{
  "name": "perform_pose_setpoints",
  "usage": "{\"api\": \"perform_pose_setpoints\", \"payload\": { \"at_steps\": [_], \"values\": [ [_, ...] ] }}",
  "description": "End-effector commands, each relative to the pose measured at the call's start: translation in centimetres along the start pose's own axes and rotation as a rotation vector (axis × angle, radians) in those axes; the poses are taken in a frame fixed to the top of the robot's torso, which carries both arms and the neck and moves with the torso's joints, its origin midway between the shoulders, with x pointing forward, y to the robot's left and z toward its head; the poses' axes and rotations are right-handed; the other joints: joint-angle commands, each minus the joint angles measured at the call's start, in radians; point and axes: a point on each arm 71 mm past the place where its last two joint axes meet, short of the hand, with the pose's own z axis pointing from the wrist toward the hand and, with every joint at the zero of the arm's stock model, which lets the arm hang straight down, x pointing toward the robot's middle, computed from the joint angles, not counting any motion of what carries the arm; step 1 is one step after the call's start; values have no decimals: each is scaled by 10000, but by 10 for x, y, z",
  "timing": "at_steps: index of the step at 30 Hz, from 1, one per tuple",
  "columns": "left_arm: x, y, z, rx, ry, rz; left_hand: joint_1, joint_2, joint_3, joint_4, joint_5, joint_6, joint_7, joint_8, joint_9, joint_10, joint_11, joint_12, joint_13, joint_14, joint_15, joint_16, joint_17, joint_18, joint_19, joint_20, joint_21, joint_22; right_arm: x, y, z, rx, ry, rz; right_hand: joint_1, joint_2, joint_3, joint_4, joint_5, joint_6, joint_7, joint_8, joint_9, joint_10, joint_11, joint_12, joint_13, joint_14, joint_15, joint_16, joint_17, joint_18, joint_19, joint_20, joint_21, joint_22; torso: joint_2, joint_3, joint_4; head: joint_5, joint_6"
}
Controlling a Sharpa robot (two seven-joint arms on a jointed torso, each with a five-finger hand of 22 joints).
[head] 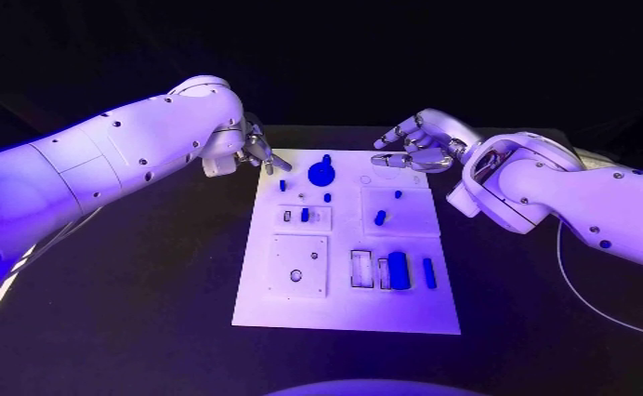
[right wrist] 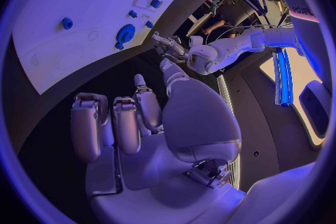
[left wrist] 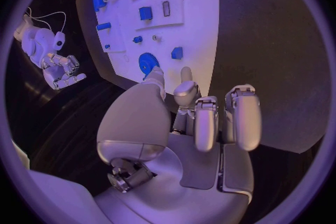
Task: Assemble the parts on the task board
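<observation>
The white task board [head: 346, 308] lies in the middle of the black table. On it are several blue parts: a round gear-like piece [head: 321, 173] near the far edge, a thick cylinder [head: 398, 269] and a slim bar [head: 429, 272] near the front. My left hand [head: 255, 150] hovers off the board's far left corner, fingers loosely bent and holding nothing. My right hand [head: 415, 150] hangs over the far right corner, also empty. In the left wrist view my left hand [left wrist: 189, 123] is close to the gear [left wrist: 148, 61]. In the right wrist view my right hand [right wrist: 147, 123] faces the board [right wrist: 84, 33].
Bare black table [head: 134, 303] surrounds the board on both sides and in front. A thin pale cable [head: 576, 284] curves over the table at the right. Square raised plates [head: 297, 266] with holes sit on the board's left half.
</observation>
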Motion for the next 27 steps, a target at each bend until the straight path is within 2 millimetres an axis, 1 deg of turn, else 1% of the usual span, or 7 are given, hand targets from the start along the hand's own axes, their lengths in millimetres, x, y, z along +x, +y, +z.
{"api": "perform_pose_setpoints", "payload": {
  "at_steps": [1,5,6,12,19,23,27],
  "values": [
    [3,-1,4,-155,203,432,-90,23,-99,-6,-78,83,3,54,-11,78,-19,67,32,1035,-6,30,2634,46,142,-16,49,1025,1,1,0,-104,90,-22,75,66,-66,-12,75,47,-38,-6,14,-22,-31,-9,765,821,-17,-46,1592,-49,-54,7,-51,361,2,9,-11,-47,-16],
    [6,-4,7,-96,243,468,-89,51,-132,-11,-96,111,-10,80,-5,103,-29,104,65,1035,-12,30,2634,37,163,-21,76,1061,2,1,1,-110,94,-21,88,72,-77,-11,96,47,-38,-6,14,-23,-31,-8,765,819,-17,-49,1586,-49,-54,6,-52,361,0,9,-9,-56,-26],
    [7,-4,8,-85,251,468,-88,61,-144,-11,-99,122,-15,90,-1,109,-32,113,72,1035,-15,30,2634,36,166,-23,80,1066,2,1,1,-110,93,-21,88,72,-77,-11,96,47,-38,-6,14,-23,-31,-8,765,819,-17,-49,1586,-49,-54,6,-52,361,-4,9,-4,-60,-52],
    [9,-4,10,-122,386,519,-40,156,-215,-30,-103,204,-56,175,32,157,-66,173,118,1035,-40,30,2634,21,201,-44,126,1128,2,1,1,-115,101,-21,101,80,-90,-10,121,47,-38,-6,14,-24,-31,-10,763,820,-17,-49,1587,-48,-56,6,-54,357,-20,19,5,-68,-70],
    [11,-5,13,-143,492,560,190,280,-261,-92,-89,238,-92,253,69,185,-102,196,126,1035,-73,30,2634,18,209,-75,131,1145,2,1,1,-124,110,-19,128,96,-117,-5,174,49,-38,-5,14,-24,-32,-5,763,820,-17,-50,1587,-49,-54,5,-54,359,-12,6,3,-78,-73],
    [13,-7,14,-70,559,515,242,319,-266,-98,-86,242,-97,268,77,193,-108,205,132,1035,-78,30,2634,15,215,-82,138,1155,3,2,2,-132,120,-17,130,97,-118,-5,177,49,-38,-5,14,-24,-32,-5,763,820,-17,-50,1588,-49,-54,5,-54,359,-10,15,4,-91,-76],
    [15,-9,15,-10,562,486,281,375,-276,-92,-85,265,-108,299,92,214,-115,231,155,1035,-85,30,2634,6,234,-88,165,1191,3,2,2,-140,132,-15,130,97,-118,-5,177,49,-38,-5,14,-24,-32,-5,763,820,-17,-50,1588,-49,-54,5,-54,359,-15,9,3,-103,-75]
  ]
}}
